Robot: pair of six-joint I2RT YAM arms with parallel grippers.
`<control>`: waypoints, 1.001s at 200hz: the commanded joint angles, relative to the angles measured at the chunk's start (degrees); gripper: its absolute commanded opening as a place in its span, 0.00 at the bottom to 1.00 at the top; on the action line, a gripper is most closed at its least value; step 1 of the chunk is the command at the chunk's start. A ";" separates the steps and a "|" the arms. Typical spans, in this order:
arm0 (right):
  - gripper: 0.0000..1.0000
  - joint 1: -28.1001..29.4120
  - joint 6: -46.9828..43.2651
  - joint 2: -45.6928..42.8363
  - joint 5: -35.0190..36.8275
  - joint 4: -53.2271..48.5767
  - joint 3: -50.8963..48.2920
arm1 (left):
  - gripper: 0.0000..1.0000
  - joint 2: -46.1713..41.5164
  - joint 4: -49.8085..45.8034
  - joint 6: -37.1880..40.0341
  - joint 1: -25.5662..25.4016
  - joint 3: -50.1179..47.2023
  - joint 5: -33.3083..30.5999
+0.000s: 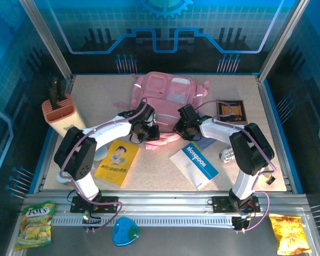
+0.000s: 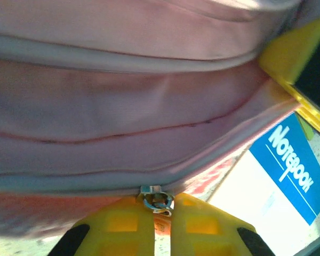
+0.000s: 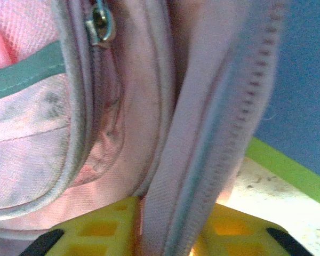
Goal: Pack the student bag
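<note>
Lying before student bag (image 1: 168, 90): blue notebook (image 1: 194, 164), yellow booklet (image 1: 116, 161); knife block (image 1: 61, 114) left.

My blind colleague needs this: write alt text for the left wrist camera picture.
The left arm's yellow fingers are closed on a metal zipper pull on the pink student bag, whose folded fabric spans the frame. A blue-and-white notebook lies at lower right.
</note>
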 commanded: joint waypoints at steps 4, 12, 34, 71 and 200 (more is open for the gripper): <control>0.24 -1.51 -6.10 -2.78 9.43 -3.69 1.18 | 0.00 -3.92 -4.63 1.03 4.73 -3.13 -0.63; 0.23 -1.86 -7.24 -3.12 9.85 -3.78 1.65 | 0.00 -4.14 -4.74 1.32 5.82 -3.74 -0.32; 0.20 -3.13 -10.68 -3.63 10.20 -3.17 2.79 | 0.00 -3.77 -4.92 2.41 8.55 -4.63 -0.16; 0.18 -7.23 -19.37 -3.37 6.96 0.26 5.04 | 0.00 -0.66 -4.03 4.56 10.76 -4.30 2.56; 0.51 -11.33 -16.37 -12.82 -9.42 2.62 -3.88 | 0.26 3.80 7.84 11.26 6.36 -5.58 -3.52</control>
